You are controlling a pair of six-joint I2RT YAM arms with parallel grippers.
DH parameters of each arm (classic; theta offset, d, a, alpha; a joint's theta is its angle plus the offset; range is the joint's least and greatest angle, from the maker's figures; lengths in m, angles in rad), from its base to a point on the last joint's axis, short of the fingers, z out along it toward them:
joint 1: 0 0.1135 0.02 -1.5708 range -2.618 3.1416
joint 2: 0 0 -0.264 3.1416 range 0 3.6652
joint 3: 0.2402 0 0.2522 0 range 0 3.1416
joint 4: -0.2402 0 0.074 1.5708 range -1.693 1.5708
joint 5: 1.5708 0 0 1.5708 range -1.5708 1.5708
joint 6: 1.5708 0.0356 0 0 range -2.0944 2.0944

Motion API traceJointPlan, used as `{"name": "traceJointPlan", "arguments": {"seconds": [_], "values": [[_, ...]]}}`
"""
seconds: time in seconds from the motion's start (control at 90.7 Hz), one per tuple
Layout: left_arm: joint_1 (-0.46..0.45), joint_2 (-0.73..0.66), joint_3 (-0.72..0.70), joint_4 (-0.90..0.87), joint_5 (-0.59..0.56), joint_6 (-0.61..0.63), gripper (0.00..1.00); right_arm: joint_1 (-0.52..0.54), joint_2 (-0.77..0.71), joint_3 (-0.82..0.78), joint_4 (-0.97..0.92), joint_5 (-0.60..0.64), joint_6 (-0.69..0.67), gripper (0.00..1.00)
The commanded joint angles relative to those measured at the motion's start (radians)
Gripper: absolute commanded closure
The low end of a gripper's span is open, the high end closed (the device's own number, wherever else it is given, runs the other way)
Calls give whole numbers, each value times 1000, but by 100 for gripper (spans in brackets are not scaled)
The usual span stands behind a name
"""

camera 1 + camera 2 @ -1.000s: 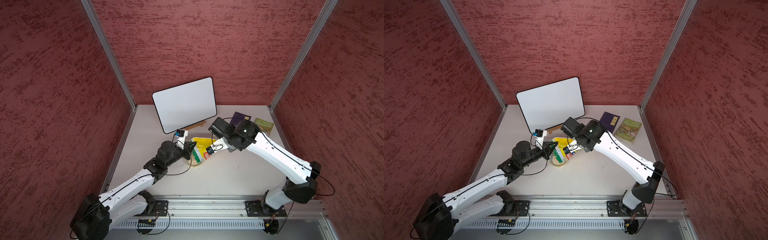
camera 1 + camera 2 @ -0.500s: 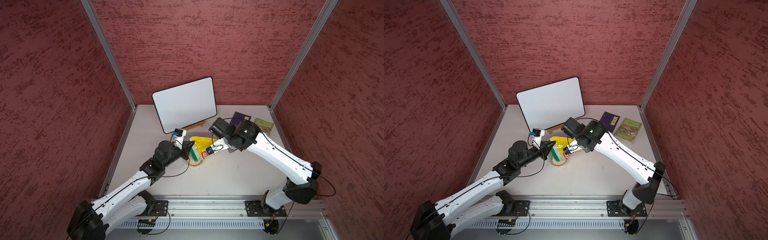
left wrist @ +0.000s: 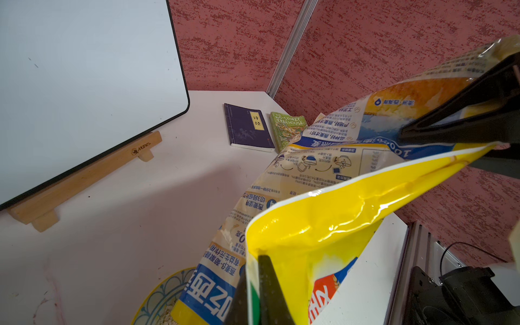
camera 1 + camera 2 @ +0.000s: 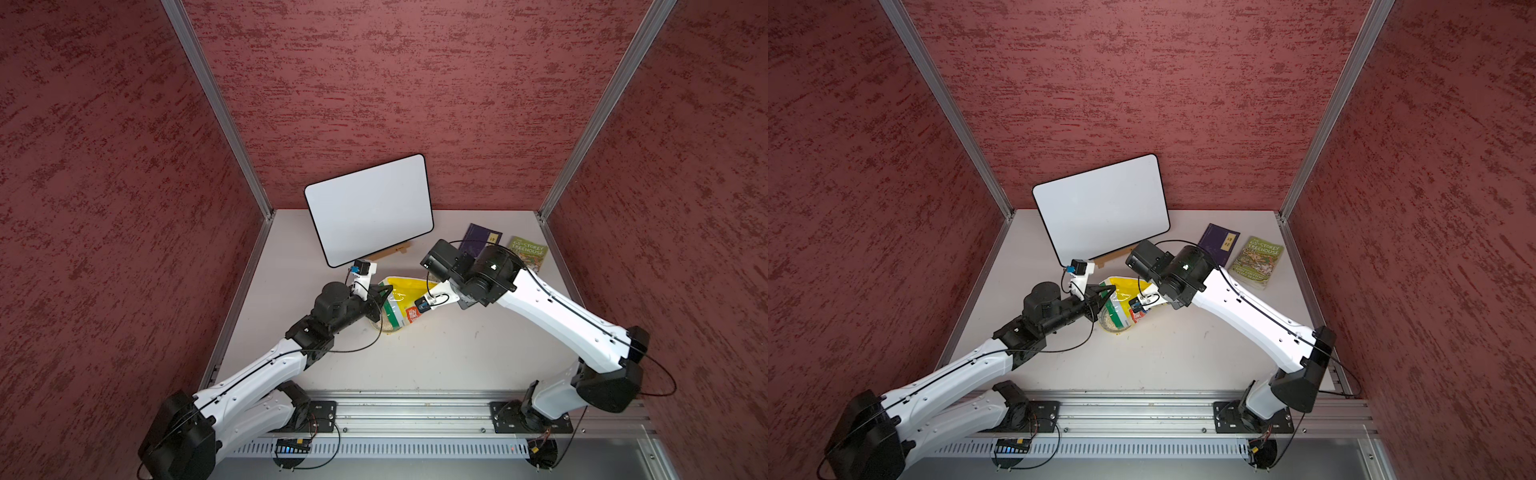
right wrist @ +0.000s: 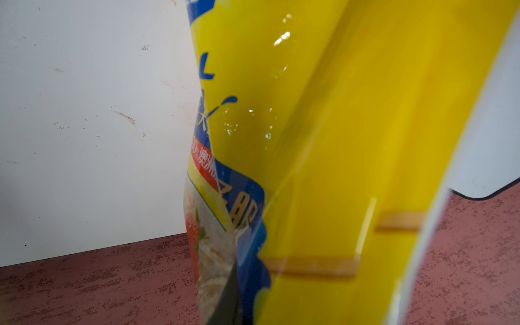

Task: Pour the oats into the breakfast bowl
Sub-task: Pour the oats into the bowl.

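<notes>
Mid-pour, judging by the layout. Oat bag slung tilted between both pincers above the middle of the desk, a little toward its left edge, green-white mouth down over the breakfast bowl. Left pincer clenched on the bag's mouth edge, well above the bowl rim. Right pincer clamped on the raised bottom end, plain in the left wrist view though hidden under its own wrist in both top views. Oats already lying pale in the bowl, apparently a shallow layer; flakes in mid-fall or not, impossible to tell. To do this step well: raise the right end slowly rather than in one swing, with loose flakes prone to hanging in a crumpled pouch and then sliding all at once. Hold the left grip low and centred over the bowl, with the mouth serving as a spout; bowl far smaller than bag, so little margin for drift. Watch for the mouth folding flat under the clamp and choking the flow; a gentle shake probably better than more tilt. Avoid dragging the bag against the rim, with so light a bowl likely to skid. Whiteboard at the back edge, purple book and green book at the back right corner, all well apart from the work.
</notes>
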Motion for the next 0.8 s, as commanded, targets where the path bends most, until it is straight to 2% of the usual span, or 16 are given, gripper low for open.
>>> {"name": "traceJointPlan", "arguments": {"seconds": [0.0, 0.32, 0.639, 0.793], "values": [[16, 18, -11, -35, -71, -6, 100, -22, -69, 86, 4, 144, -1, 100], [16, -14, 46, -83, -76, 22, 100, -23, -73, 117, 3, 173, -17, 100], [17, -20, -59, -52, -112, -18, 100, -23, -69, 3, 24, 123, 9, 100], [18, -15, -64, -51, -115, -18, 100, -22, -53, 36, 21, 123, 5, 100]]}}
